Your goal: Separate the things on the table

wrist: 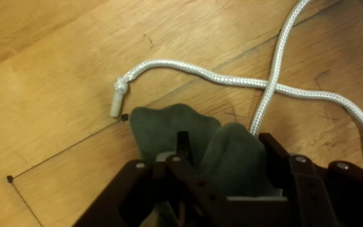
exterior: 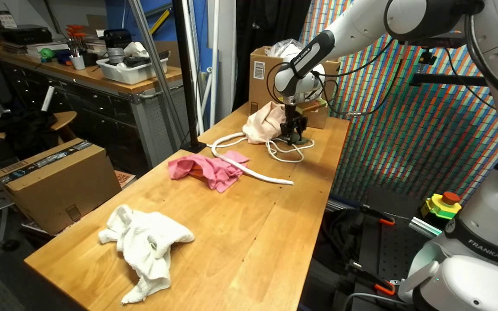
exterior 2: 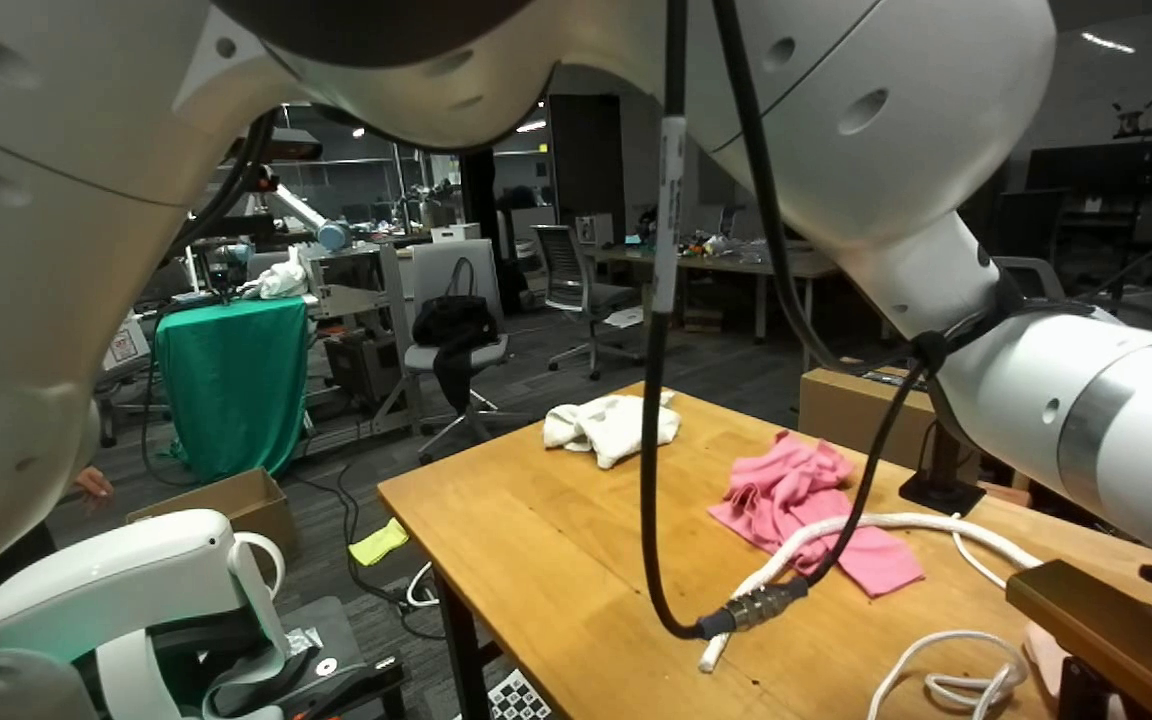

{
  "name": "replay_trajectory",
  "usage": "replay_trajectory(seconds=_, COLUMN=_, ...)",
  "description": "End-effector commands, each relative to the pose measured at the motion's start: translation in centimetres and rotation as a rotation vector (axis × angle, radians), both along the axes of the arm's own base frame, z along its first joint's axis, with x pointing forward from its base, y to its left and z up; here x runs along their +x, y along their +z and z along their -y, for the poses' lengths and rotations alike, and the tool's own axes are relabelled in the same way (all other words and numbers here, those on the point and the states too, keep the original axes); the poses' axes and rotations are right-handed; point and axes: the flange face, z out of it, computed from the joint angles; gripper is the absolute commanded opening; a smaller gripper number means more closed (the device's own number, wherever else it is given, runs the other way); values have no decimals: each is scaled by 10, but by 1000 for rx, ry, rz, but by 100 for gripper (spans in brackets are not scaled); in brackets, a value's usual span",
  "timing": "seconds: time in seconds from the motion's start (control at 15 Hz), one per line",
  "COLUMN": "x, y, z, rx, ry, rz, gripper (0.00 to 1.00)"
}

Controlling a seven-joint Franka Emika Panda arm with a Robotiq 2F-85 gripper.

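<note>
Gripper (wrist: 224, 138) straddling the green cloth (wrist: 232, 160)!

On the table (exterior: 231, 224), part-open jaws are standing either side of a fold, no firm grip showing, presumably for freeing it from the white cord (wrist: 238, 81) crossing itself at 2 o'clock in the wrist view. In an exterior view, the peach cloth (exterior: 264, 123) is crowding close at 10 o'clock, the pink cloth (exterior: 219, 175) lying farther out at 8. At 12, the cardboard box (exterior: 261, 90) is holding clear plastic (exterior: 278, 48).

Cloths (exterior: 149, 246) on table (exterior: 240, 224), cord (exterior: 264, 176) over one cloth (exterior: 208, 170), box (exterior: 260, 90) behind them
</note>
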Motion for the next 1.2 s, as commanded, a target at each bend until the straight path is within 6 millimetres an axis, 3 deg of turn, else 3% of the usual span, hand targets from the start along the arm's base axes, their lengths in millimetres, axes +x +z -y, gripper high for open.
replay_trajectory(seconds=0.0, x=9, y=-1, z=5, rx=51, ry=13, rz=22, gripper=37)
replay_trajectory(seconds=0.27, x=9, y=4, z=8, rx=60, ry=33, rz=42, gripper=8)
replay_trajectory(seconds=0.47, x=8, y=9, z=8, rx=50, ry=42, rz=54, gripper=3)
replay_trajectory(seconds=0.53, x=7, y=12, z=7, rx=50, ry=48, rz=59, gripper=7)
replay_trajectory(seconds=0.67, x=6, y=20, z=4, rx=37, ry=59, rz=73, gripper=7)
replay_trajectory(seconds=0.8, x=4, y=34, z=-1, rx=17, ry=75, rz=100, gripper=6)
replay_trajectory(seconds=1.13, x=-6, y=94, z=-29, rx=-27, ry=176, rz=222, gripper=7)
